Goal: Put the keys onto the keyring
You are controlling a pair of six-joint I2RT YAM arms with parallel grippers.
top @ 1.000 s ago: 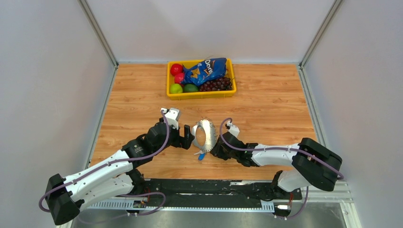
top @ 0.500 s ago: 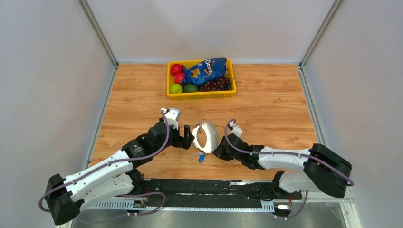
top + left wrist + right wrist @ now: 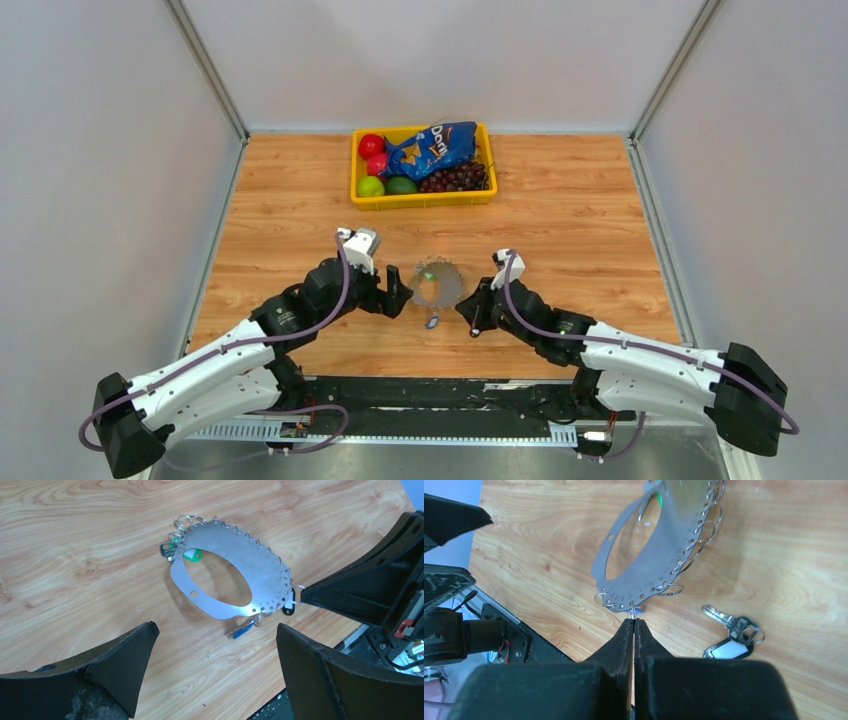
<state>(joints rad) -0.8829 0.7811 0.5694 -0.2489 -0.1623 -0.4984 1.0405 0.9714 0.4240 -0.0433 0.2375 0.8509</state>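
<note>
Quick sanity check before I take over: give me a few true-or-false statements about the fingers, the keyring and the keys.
1. The left fingers stand open, clear of the keyring. True.
2. The right arm's fingers are spread wide. False: the right fingers are shut on a small wire loop at the keyring's rim.
3. A dark-headed key lies on the table beside the keyring, not on it. True.
4. The yellow tray is empty. False: it holds fruit and a blue snack bag.

White arms (image 3: 200, 365), black joints (purple cables (image 3: 347, 280) alongside).
</note>
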